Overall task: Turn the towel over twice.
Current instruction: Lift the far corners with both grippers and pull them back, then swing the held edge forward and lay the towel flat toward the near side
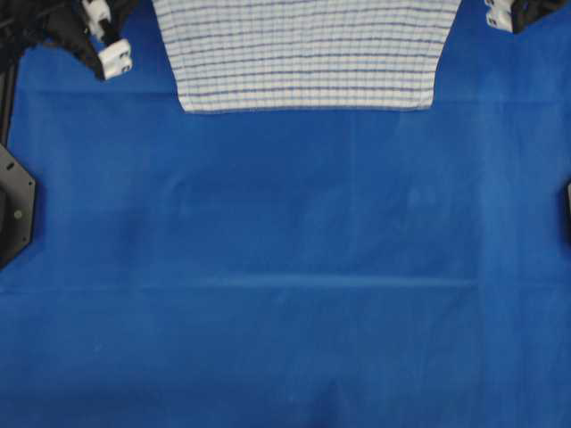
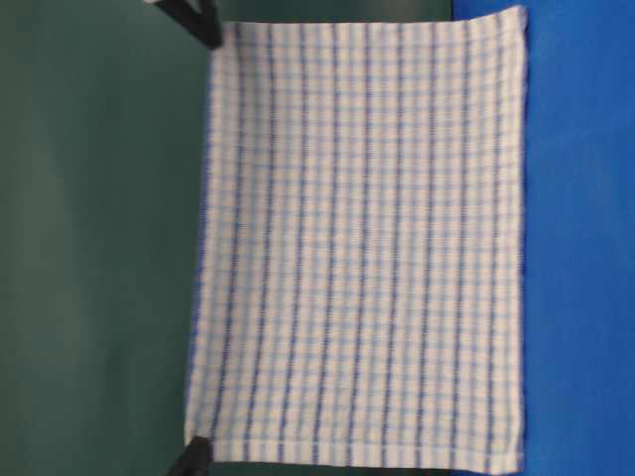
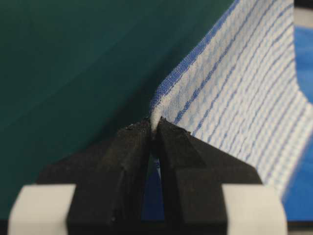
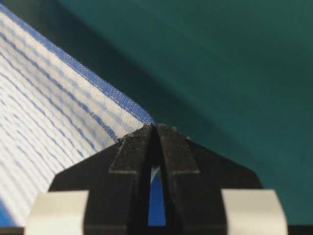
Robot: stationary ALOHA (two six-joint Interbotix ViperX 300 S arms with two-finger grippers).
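table cover (image 1: 285,294): plain blue, bare across the middle and near side in the overhead view; only faint creases.
towel (image 1: 308,53): at the far edge of the overhead view, lower hem straight, sides tapering inward toward it.
towel hang: table-level view shows the towel (image 2: 362,248) lifted and spread flat like a sheet, 2 upper corners held, lower hem at or just above the blue cover; cannot tell if it touches.
backdrop (image 2: 99,248): dark green wall behind the cloth.
left gripper (image 1: 114,58): top-left of the overhead view, off the towel's left side, raised.
left grip: wrist view shows left gripper (image 3: 154,129) clenched on a towel corner (image 3: 156,115); cloth runs away to the right.
right gripper (image 1: 498,15): top-right corner of the overhead view, off the towel's right side.
right grip: wrist view shows right gripper (image 4: 155,128) clamped on the other corner; cloth (image 4: 54,122) runs away to the left.
span: towel taut between the 2 grippers, top hem straight.
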